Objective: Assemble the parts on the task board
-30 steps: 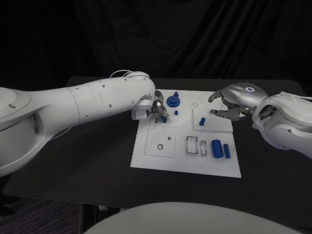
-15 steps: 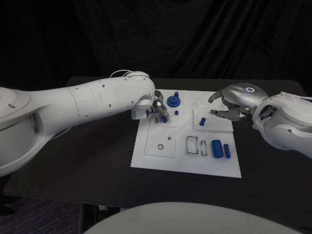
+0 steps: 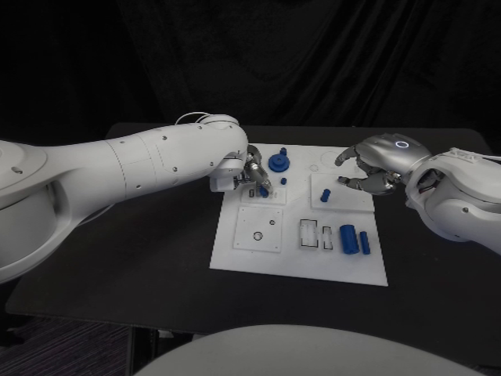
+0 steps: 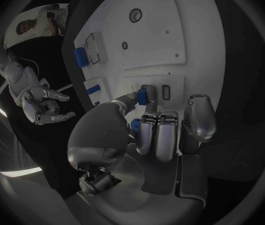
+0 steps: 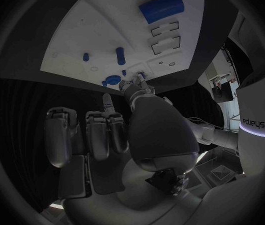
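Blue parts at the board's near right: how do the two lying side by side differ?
The thick blue cylinder is wider; the thin blue pin beside it is slim. The cylinder sits nearer the white slots, the pin nearer the task board edge. Both lie flat, parallel, held by neither hand.

A black table (image 3: pixel 149 258) stands before a dark curtain (image 3: pixel 318 63) that hangs in soft vertical folds from nine o'clock round to three o'clock. At seven o'clock, below the table's near corner, a strip of dim, streaked floor (image 3: pixel 59 348) shows.
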